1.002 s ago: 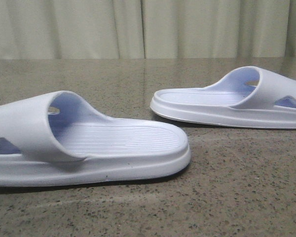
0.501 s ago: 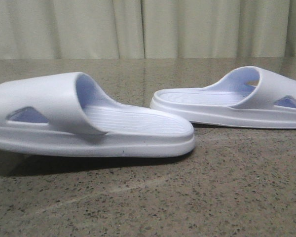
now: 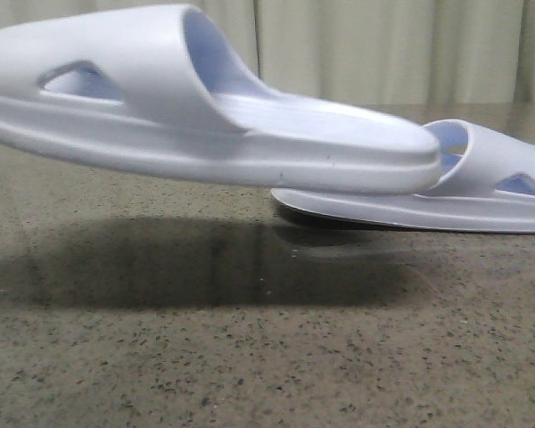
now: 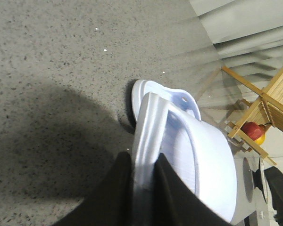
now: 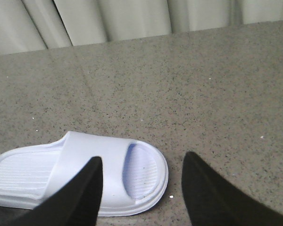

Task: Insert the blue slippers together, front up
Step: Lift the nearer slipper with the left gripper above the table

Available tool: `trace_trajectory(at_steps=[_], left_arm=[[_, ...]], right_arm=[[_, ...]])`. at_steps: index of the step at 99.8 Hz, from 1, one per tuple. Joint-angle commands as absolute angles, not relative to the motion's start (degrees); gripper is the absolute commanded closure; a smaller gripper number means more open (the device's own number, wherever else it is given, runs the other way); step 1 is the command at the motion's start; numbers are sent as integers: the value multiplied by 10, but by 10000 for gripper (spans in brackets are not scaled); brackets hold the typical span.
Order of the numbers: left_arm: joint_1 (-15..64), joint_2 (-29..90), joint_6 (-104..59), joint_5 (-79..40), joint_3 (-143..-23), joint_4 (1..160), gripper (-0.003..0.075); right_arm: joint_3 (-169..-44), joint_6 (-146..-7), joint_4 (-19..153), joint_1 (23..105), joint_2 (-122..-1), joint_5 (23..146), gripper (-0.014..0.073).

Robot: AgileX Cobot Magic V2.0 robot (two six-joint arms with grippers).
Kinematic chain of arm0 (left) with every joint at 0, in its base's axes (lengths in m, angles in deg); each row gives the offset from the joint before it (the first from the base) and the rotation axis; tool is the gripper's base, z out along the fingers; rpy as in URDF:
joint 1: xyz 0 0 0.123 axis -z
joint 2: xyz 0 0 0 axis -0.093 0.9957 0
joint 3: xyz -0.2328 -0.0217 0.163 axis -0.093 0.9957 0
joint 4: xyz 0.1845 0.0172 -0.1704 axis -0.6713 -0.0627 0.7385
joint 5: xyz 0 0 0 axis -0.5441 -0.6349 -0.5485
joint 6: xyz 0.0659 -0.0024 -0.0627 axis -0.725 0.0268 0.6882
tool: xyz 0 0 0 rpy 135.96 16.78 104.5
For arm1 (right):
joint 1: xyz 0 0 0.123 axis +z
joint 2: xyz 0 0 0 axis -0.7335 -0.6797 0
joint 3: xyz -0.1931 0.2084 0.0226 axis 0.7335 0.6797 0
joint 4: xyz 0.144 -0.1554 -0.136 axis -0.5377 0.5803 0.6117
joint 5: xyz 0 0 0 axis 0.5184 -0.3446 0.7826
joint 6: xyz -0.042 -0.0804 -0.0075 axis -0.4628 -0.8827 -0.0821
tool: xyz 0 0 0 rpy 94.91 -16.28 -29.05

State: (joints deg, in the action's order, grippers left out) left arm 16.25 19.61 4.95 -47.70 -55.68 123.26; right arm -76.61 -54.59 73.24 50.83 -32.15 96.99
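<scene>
while the left gripper [image 4: 142,188] is clamped tight on the sole edge of one slipper [image 3: 205,116], that slipper hangs clear off the granite table [image 3: 250,357], heel end pointing right and dipped a bit lower, big shadow underneath. its heel end sits over the heel of the other slipper [image 3: 481,192], which lies flat on the table at the right; can't tell if they're actually touching. the right gripper [image 5: 141,193] hangs above that flat one with its black fingers [image 5: 85,197] spread wide, nothing in them. pale curtain [image 3: 383,45] at the far side.
</scene>
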Motion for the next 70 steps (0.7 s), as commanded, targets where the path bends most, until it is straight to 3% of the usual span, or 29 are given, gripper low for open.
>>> trace_trajectory(at_steps=[1, 40, 70], left_arm=[[167, 196, 47, -479, -588, 1276, 704], [167, 196, 9, -462, -595, 1372, 704], [167, 196, 9, -448, -595, 1373, 704]], right_arm=[[-787, -549, 740, 508, -352, 922, 268], [-787, -472, 737, 477, -503, 887, 268], [-787, -471, 630, 456, -577, 871, 269]])
